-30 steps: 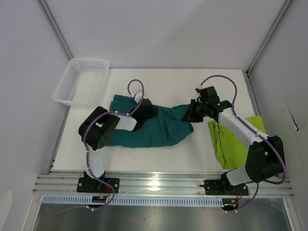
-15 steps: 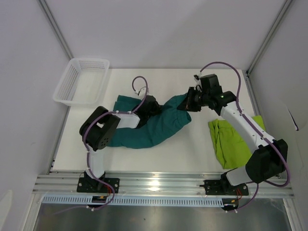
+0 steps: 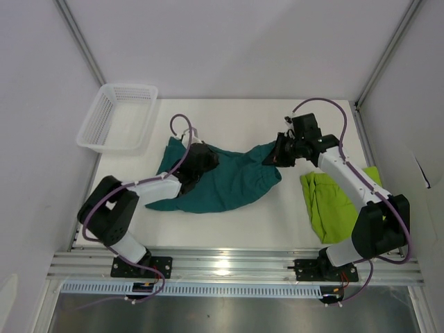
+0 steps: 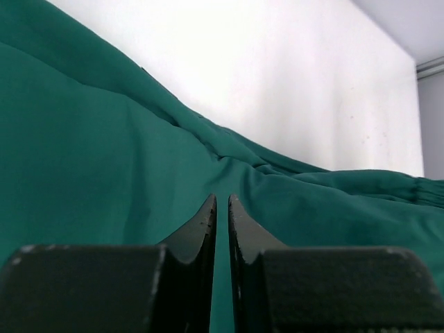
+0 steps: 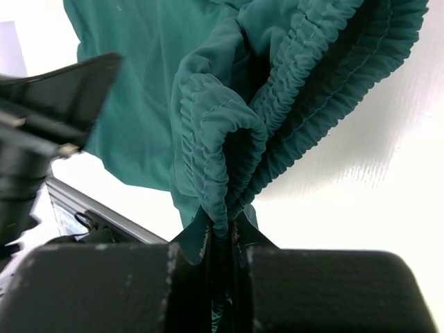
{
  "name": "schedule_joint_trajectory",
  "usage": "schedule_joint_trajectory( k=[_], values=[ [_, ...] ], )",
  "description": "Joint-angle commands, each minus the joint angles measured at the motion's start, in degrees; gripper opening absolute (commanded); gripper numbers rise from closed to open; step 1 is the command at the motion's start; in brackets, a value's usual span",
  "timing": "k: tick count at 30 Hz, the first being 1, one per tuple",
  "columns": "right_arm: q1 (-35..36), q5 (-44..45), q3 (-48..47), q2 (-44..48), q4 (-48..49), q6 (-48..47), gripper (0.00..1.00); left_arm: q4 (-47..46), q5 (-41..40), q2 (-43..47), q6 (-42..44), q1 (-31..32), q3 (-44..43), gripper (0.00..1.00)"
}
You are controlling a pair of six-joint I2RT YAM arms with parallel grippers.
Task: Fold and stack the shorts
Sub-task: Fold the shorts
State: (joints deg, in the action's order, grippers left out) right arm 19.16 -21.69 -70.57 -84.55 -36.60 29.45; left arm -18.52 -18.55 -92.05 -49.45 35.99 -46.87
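Observation:
The dark teal shorts (image 3: 229,184) lie spread across the middle of the table. Their gathered elastic waistband (image 5: 229,125) is pinched in my right gripper (image 5: 220,229), which holds that end at the cloth's right edge (image 3: 272,158). My left gripper (image 3: 201,161) sits low over the left part of the teal cloth (image 4: 104,159). Its jaws (image 4: 220,201) stand a narrow slit apart, with only flat fabric showing beneath them. The lime green shorts (image 3: 329,205) lie crumpled at the right, under my right arm.
A white mesh basket (image 3: 118,116) stands at the back left corner. White tabletop (image 3: 236,118) shows behind the cloth. Aluminium frame posts rise at the back corners, and a rail runs along the near edge.
My left jaws have parted slightly and that arm's elbow has swung out to the lower left. My right gripper lifted the waistband end toward the back, then came down a little.

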Motion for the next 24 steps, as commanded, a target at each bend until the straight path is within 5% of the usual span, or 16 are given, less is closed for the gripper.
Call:
schedule_joint_trajectory(
  k=[1, 10, 24],
  values=[
    [-0.9, 0.5, 1.4, 0.9, 0.2, -1.8, 0.00, 0.9, -2.6, 5.6, 0.6, 0.0, 3.9, 0.14],
    [-1.4, 3.1, 4.3, 0.6, 1.0, -2.1, 0.00, -3.7, -3.4, 6.1, -4.9, 5.2, 12.7, 0.08],
    [-0.7, 1.9, 0.7, 2.4, -1.5, -1.6, 0.00, -7.6, -4.2, -7.7, -6.7, 12.6, 7.7, 0.00]
  ],
)
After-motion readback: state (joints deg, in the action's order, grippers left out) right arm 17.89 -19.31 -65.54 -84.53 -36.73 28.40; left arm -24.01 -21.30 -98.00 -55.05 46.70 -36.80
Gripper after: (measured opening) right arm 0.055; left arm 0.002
